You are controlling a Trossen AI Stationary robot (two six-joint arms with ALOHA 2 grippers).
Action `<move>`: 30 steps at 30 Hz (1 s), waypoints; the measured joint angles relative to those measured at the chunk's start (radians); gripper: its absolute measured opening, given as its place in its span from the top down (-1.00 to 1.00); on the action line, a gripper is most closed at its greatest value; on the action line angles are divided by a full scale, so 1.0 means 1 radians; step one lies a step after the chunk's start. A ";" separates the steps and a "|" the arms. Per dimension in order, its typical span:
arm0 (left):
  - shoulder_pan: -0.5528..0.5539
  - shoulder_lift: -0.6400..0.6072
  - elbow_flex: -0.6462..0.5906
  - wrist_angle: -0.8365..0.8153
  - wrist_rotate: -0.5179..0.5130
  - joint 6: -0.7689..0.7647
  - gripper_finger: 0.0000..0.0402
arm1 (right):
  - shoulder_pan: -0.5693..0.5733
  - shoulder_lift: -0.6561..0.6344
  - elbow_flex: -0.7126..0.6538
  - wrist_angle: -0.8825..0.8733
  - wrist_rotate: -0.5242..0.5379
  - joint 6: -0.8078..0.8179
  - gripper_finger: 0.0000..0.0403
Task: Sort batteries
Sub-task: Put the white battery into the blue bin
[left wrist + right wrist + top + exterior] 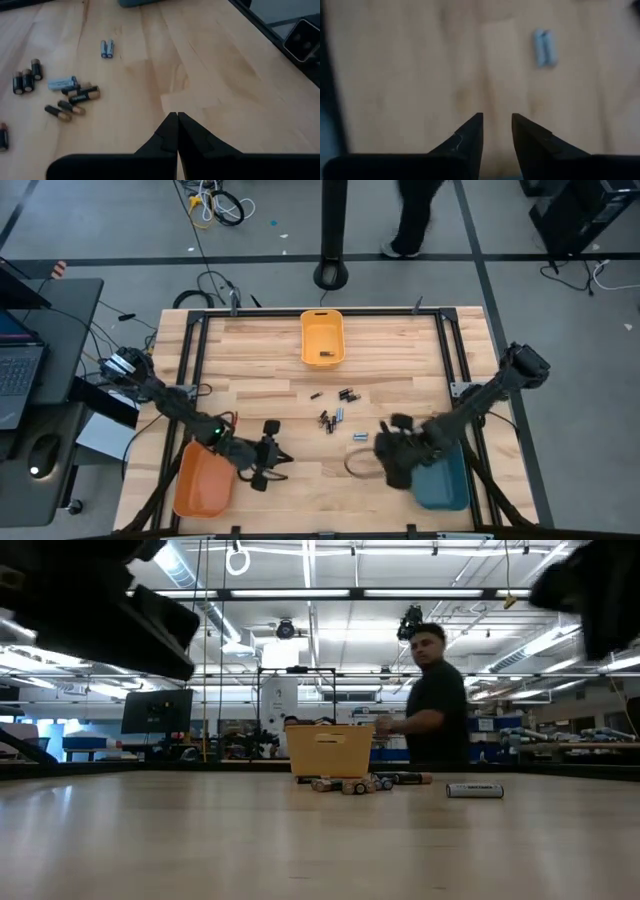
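Three bins on the table, yellow bin, orange bin, blue bin, about ten batteries scattered mid-table, left gripper closed and empty, right gripper slightly parted, holding nothing

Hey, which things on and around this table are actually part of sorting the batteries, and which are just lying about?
Part of the job:
- batteries scattered mid-table
- pale battery pair lying apart
- yellow bin, orange bin, blue bin
- left gripper, shut
- right gripper, open

Just lying about:
- laptop on the side desk
- cables on the floor
- person behind the table
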 joint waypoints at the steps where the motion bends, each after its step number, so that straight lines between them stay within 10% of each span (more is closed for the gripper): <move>1: 0.020 0.000 0.000 0.009 0.016 0.011 0.95 | -0.036 0.000 -0.020 0.027 0.002 -0.049 0.47; 12: 0.213 0.000 0.000 0.095 0.271 0.133 0.95 | -0.312 0.000 -0.287 0.486 -0.091 -0.391 0.42; 30: 0.284 0.000 -0.002 0.134 0.331 0.174 0.95 | -0.328 0.001 -0.438 0.633 -0.106 -0.486 0.40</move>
